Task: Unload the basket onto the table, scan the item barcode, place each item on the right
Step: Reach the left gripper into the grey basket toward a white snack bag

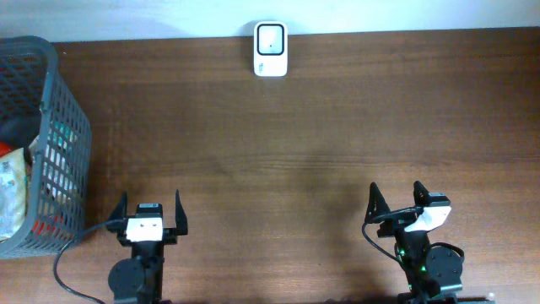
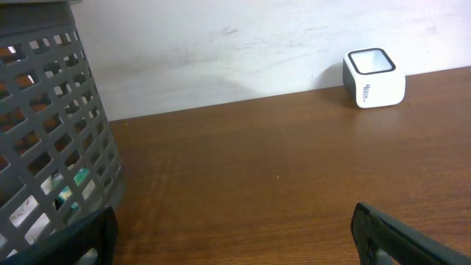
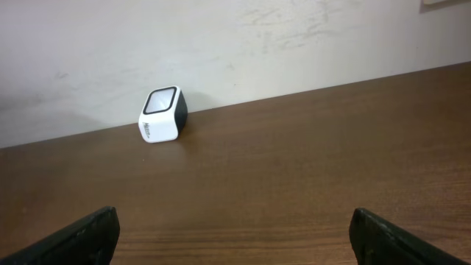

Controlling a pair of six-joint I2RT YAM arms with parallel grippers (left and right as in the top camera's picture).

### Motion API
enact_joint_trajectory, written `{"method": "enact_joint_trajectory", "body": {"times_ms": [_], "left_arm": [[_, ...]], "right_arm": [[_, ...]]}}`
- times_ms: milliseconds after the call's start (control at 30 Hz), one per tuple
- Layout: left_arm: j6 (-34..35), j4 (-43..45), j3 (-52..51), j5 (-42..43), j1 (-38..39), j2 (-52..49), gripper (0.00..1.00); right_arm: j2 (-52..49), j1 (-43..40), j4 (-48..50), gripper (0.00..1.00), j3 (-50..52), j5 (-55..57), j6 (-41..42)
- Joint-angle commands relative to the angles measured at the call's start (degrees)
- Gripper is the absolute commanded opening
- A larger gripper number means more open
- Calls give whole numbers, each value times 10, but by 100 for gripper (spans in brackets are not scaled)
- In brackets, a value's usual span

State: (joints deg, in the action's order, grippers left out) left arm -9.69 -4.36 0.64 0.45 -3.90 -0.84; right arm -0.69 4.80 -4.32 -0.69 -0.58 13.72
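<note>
Found left hand and right hand parked at near table edge, both spread wide, empty. Located scanner at far edge, centred for either reach. Spotted items in grey basket, far left, beside left hand for pickup; no barcode visible yet.

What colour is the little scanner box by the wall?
White scanner box, black-rimmed window; right wrist view.
</note>
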Motion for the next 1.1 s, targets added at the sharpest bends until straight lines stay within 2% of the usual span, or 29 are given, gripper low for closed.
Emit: {"method": "enact_joint_trajectory", "body": {"times_ms": [0, 1067], "left_arm": [[-7, -4, -1, -2, 3, 5, 99], [-7, 7, -1, 18, 3, 5, 99]], "right_arm": [[3, -3, -2, 99, 4, -3, 0], [3, -3, -2, 99, 4, -1, 0]]}}
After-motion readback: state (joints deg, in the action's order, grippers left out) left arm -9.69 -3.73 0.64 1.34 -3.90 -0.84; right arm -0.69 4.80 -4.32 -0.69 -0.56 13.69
